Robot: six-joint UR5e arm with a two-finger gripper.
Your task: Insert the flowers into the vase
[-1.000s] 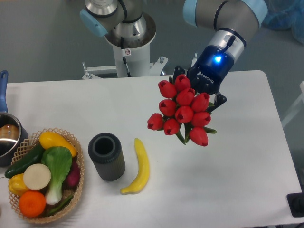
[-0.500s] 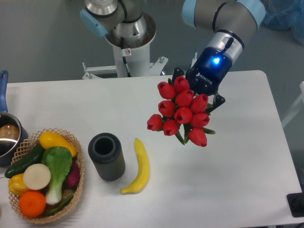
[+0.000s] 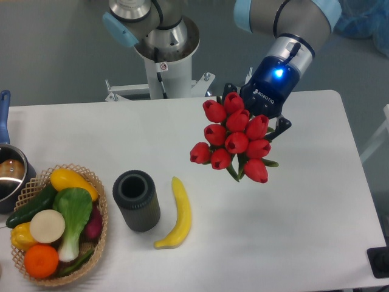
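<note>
The flowers (image 3: 234,140) are a tight bunch of red tulip buds with green leaves, held above the table right of centre. My gripper (image 3: 255,118) is shut on their stems from behind; the buds hide its fingertips and the stems. The vase (image 3: 136,200), a short dark grey cylinder with its round mouth up, stands upright on the table well to the lower left of the flowers. Nothing shows inside the vase mouth.
A yellow banana (image 3: 176,213) lies just right of the vase. A woven basket (image 3: 91,182) of vegetables sits at the front left. A steel pot (image 3: 9,173) with a blue handle is at the left edge. The arm's base (image 3: 164,55) stands behind the table.
The flowers and gripper have barely shifted, drifting a few pixels right after a slight move up-left. The vase, banana and basket have not moved.
</note>
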